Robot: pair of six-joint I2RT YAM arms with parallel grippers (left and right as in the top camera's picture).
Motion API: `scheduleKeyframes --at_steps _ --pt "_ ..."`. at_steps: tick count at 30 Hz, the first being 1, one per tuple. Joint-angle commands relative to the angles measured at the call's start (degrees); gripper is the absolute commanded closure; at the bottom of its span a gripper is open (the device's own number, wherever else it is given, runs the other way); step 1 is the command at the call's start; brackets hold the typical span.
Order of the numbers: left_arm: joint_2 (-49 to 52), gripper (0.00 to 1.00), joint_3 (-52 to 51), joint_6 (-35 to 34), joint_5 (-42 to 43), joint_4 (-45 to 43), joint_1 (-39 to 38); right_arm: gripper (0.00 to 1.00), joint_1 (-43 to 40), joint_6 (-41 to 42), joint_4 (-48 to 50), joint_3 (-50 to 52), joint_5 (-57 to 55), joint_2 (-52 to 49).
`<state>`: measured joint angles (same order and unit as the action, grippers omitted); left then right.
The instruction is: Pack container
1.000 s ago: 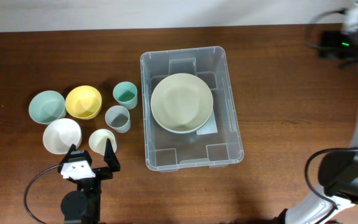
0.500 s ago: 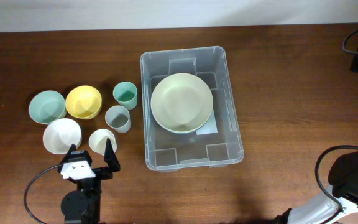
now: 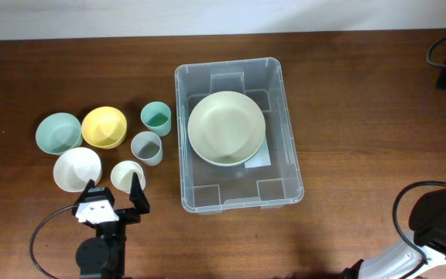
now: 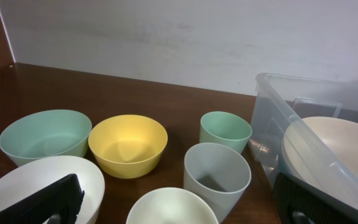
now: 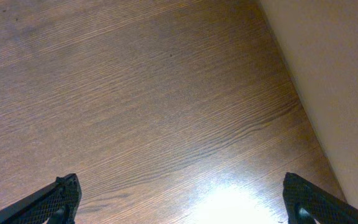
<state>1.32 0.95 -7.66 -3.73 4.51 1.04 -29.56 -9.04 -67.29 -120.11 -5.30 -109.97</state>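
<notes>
We find the container at the middle of the dark wood-grain table, just to the right of the loose crockery. It is a clear plastic rectangular bin with rounded corners and a thick rim, and its opening faces up. Its long axis runs from the far table edge toward the near edge, with the near end skewed slightly right. A wide, shallow, matte pale green bowl lies in its far half.

To the left stand a teal bowl, a yellow bowl, a white bowl, a small cream bowl, a grey cup and a green cup. All are smooth and round, and the green cup is just beside the bin wall.

The overhead view alone gives the full bin outline. The left wrist view adds the cups' tapered profile and the pale wall.

The left gripper has its jaws spread wide and holds nothing. The right gripper, seen also at the right edge of the overhead view, is likewise fully spread and empty above bare wood
</notes>
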Motion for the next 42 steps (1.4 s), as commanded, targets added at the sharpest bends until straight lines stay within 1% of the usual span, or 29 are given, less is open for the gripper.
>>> scheduleKeyframes --at_steps 1,7,10,15,16,18,19,21,22,23,24,25,26,27,28,31,34,35,38,40,42 --pt "-0.3 0.00 -0.4 0.9 -0.6 -0.2 0.0 0.01 -0.1 0.5 0.0 -0.8 0.3 0.0" --pt "-0.3 0.00 -0.4 0.9 -0.8 -0.2 0.0 0.01 -0.1 0.5 0.0 -0.8 0.3 0.0" --pt "-0.3 0.00 -0.4 0.9 -3.8 -0.6 0.0 0.01 -0.1 0.5 0.0 -0.8 0.3 0.0" --pt "-0.2 0.00 -0.4 0.9 -3.6 -0.9 0.0 0.01 -0.1 0.5 0.0 -0.8 0.3 0.0" --pt "-0.2 0.00 -0.3 0.5 -3.5 -2.7 0.0 0.01 -0.1 0.5 0.0 -0.8 0.3 0.0" --pt "-0.2 0.00 1.4 -2.6 -3.6 -3.9 0.0 0.01 -0.1 0.5 0.0 -0.8 0.3 0.0" --pt "0.1 0.00 4.2 -3.3 -3.6 -1.2 0.0 0.01 -0.1 0.5 0.0 -0.8 0.3 0.0" --pt "1.8 0.00 11.1 -3.7 -3.3 7.5 0.0 0.01 -0.1 0.5 0.0 -0.8 0.3 0.0" --pt "4.3 0.00 17.5 -4.8 -3.2 15.3 0.0 0.01 -0.1 0.5 0.0 -0.8 0.3 0.0" --pt "6.2 0.00 21.2 -5.2 -3.2 19.4 0.0 0.01 -0.1 0.5 0.0 -0.8 0.3 0.0" --pt "10.0 0.00 27.2 -6.4 -3.2 25.3 0.0 0.01 -0.1 0.5 0.0 -0.8 0.3 0.0" --pt "16.5 0.00 35.8 -6.9 -3.2 32.2 0.0 0.01 -0.1 0.5 0.0 -0.8 0.3 0.0" --pt "19.2 0.00 39.0 -6.9 -3.2 34.4 0.0 0.01 -0.1 0.5 0.0 -0.8 0.3 0.0" --pt "25.0 0.00 45.4 -6.9 -3.5 38.6 0.0 0.01 -0.1 0.5 0.0 -0.8 0.3 0.0" --pt "27.9 0.00 48.5 -6.9 -3.7 40.5 0.0 0.01 -0.1 0.5 0.0 -0.8 0.3 0.0" --pt "44.6 0.00 64.7 -6.4 -6.4 49.8 0.0 0.01 -0.1 0.5 0.0 -0.8 0.3 0.0" --pt "52.9 0.00 70.9 -6.2 -6.7 50.0 0.0 0.01 -0.1 0.5 0.0 -0.8 0.3 0.0" --pt "55.5 0.00 72.4 -6.2 -8.0 49.9 0.0 0.01 -0.1 0.5 0.0 -0.8 0.3 0.0" --pt "60.4 0.00 73.5 -6.7 -9.6 44.6 0.1 0.01 -0.1 0.5 0.0 -0.8 0.3 0.0" --pt "63.3 0.00 73.5 -9.8 -9.9 40.0 1.0 0.01 -0.1 0.5 0.0 -0.8 0.3 0.0" --pt "66.2 0.00 73.5 -14.9 -12.8 38.5 3.8 0.01 -0.1 0.5 0.0 -0.8 0.3 0.0"
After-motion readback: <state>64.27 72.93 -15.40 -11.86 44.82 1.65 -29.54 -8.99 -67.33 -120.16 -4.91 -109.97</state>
